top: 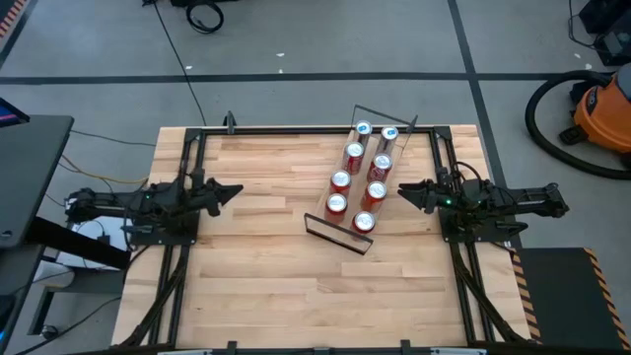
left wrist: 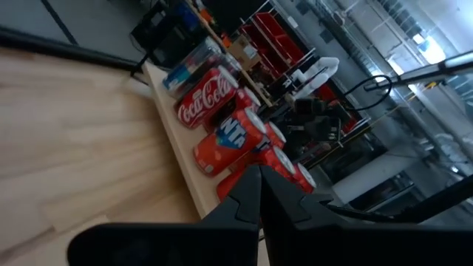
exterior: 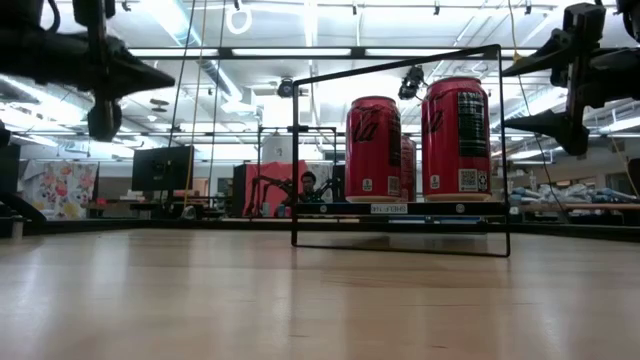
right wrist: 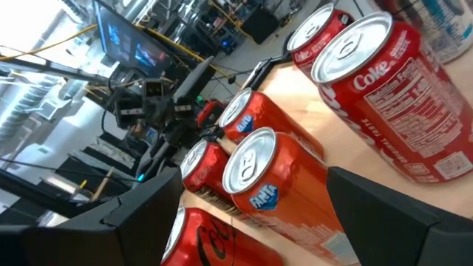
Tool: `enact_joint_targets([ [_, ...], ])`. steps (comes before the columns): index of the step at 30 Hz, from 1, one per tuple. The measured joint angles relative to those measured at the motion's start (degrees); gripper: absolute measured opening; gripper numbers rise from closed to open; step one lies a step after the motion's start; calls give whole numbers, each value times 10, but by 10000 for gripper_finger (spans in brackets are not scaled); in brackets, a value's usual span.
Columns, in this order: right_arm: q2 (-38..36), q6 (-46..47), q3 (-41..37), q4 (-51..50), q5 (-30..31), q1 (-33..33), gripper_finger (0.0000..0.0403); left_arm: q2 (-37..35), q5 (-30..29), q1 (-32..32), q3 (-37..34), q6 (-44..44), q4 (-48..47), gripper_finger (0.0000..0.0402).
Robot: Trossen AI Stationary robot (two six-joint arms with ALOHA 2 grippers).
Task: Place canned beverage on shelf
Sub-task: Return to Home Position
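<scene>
The shelf (top: 317, 219), a light-wood board in a thin black wire frame, lies slantwise on the table right of centre. Several red and orange cans (top: 341, 180) stand upright on it in two rows; the two at its far end have blue tops (top: 389, 133). My left gripper (top: 235, 191) hovers shut over the table's left part, pointing level toward the shelf and well apart from it; the left wrist view shows its fingers (left wrist: 260, 193) together. My right gripper (top: 402, 193) hovers open just right of the shelf, pointing at the cans (right wrist: 273, 185), with nothing between its fingers.
Black rails (top: 296, 129) run along the table's far, left and right sides. Bare wood (top: 296, 296) spreads across the near half and between the left gripper and the shelf. An orange vacuum (top: 601, 113) stands on the floor beyond the table's far right corner.
</scene>
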Motion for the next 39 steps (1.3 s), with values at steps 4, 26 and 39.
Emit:
enact_joint_targets([
  [4, 0, 9, 0, 8, 3, 0, 347, -2, 0, 0, -31, -23, 28, 5],
  [26, 1, 6, 0, 103, -42, 0, 347, 5, 10, -12, -85, -95, 69, 4],
  [39, 4, -27, 0, 97, -25, 0, 347, 66, -4, -11, -85, -71, 69, 4],
])
